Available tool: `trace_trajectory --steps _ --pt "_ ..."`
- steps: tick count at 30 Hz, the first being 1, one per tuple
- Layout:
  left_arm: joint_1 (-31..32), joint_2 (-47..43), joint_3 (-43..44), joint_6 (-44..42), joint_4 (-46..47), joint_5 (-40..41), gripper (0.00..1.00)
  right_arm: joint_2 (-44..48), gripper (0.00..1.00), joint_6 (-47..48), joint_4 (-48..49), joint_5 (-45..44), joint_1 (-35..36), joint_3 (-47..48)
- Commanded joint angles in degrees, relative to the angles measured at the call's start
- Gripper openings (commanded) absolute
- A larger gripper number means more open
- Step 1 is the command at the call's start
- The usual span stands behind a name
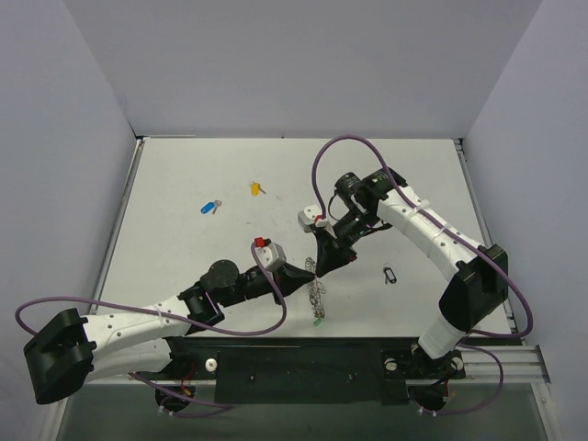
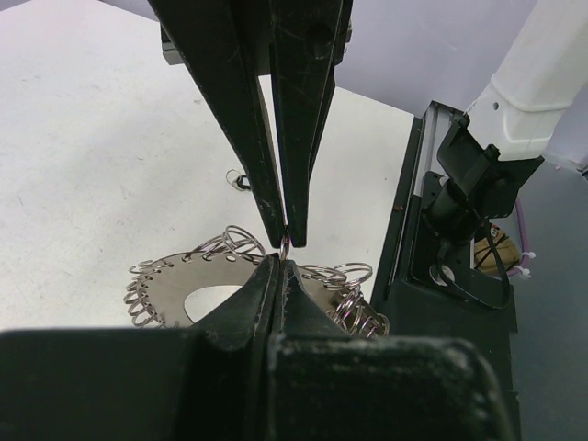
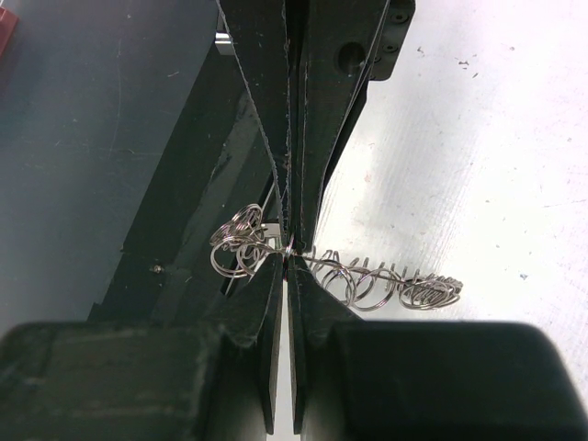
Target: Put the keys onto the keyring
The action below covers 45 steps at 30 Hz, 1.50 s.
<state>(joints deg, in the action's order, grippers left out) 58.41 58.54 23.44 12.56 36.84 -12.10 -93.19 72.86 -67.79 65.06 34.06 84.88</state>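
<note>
Closest, the left gripper [image 2: 281, 266] fills its wrist view's foreground, clenched on a loop of the keyring cluster [image 2: 230, 246]. Right wrist view: the right gripper [image 3: 289, 262] pinches that cluster too. From above, the blue key [image 1: 210, 207] and yellow key [image 1: 256, 188] lie on the table [image 1: 184, 165], well apart from both grippers.

White arms [image 1: 129, 326], black tools [image 1: 308, 272], purple cables [image 1: 322, 156].

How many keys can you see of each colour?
Blue key: 1
Yellow key: 1
Green key: 1
Total: 3
</note>
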Motion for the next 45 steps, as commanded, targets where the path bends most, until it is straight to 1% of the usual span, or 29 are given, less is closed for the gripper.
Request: trace_trajectory --steps 1,16,19,20,21,22,23,25,27,30,35,37,38,39,40,41,42,43,45 --pt "-0.4 -2.1 0.6 1.1 9.0 2.0 0.00 2.2 0.00 -0.6 -3.5 0.9 -0.5 -0.9" --pt "-0.5 -1.2 0.8 1.7 10.0 1.4 0.00 2.1 0.00 -0.9 -3.3 1.2 -0.6 -1.0" --pt "-0.5 -0.9 1.5 0.5 8.0 0.7 0.00 2.1 0.00 -1.8 -3.1 0.9 -0.5 -0.8" --pt "-0.5 -0.8 1.7 0.2 7.4 0.6 0.00 2.2 0.02 -2.0 -3.1 0.7 -0.5 -0.7" --pt "-0.5 -0.8 2.2 -0.7 5.7 0.6 0.00 2.2 0.12 -2.6 -3.1 0.4 -0.5 -0.4" --pt "-0.4 -0.9 2.4 -1.2 5.0 0.4 0.00 2.3 0.17 -2.9 -3.1 0.0 -0.6 -0.3" --pt "-0.4 -0.9 2.7 -2.1 3.3 0.4 0.00 2.7 0.27 -3.5 -3.1 -0.5 -0.6 0.0" --pt "-0.4 -1.0 3.5 -3.5 1.0 0.0 0.00 2.9 0.34 -4.7 -3.0 -1.4 -0.8 0.8" --pt "-0.4 -1.1 4.2 -5.0 -1.6 -0.6 0.00 3.2 0.38 -6.1 -3.0 -2.2 -1.5 1.8" --pt "-0.5 -1.1 5.2 -6.8 -4.3 -1.4 0.00 3.9 0.40 -8.8 -3.2 -4.1 -3.5 3.4" --pt "-1.0 -2.1 6.2 -9.1 -7.7 -3.9 0.00 7.0 0.40 -10.6 -2.3 -7.6 -9.1 3.6" --pt "-1.8 -2.5 7.1 -9.9 -9.8 -5.5 0.00 8.9 0.41 -14.0 1.8 -10.4 -12.2 1.6" --pt "-2.4 -2.6 7.8 -10.3 -11.2 -5.9 0.00 10.8 0.41 -17.9 4.2 -11.2 -14.3 0.4" --pt "-2.9 -2.7 8.3 -10.4 -12.1 -7.5 0.00 12.1 0.41 -20.5 9.2 -13.1 -15.2 -2.2" --pt "-4.1 -2.8 9.2 -10.4 -13.4 -8.5 0.00 14.0 0.41 -24.7 11.5 -13.9 -17.3 -3.9" --pt "-5.6 -2.8 9.7 -10.4 -14.0 -10.9 0.00 15.0 0.41 -27.1 15.9 -15.0 -18.4 -7.1" --pt "-6.2 -2.7 10.4 -9.8 -14.5 -11.9 0.00 16.4 0.41 -30.4 17.3 -15.5 -20.1 -9.5" --pt "-8.0 -2.6 10.7 -9.3 -14.5 -14.5 0.00 16.7 0.41 -33.3 19.6 -16.4 -21.0 -10.5" --pt "-10.8 -2.2 11.2 -6.9 -14.0 -18.2 0.00 17.8 0.41 -36.5 21.5 -16.7 -22.8 -13.2"
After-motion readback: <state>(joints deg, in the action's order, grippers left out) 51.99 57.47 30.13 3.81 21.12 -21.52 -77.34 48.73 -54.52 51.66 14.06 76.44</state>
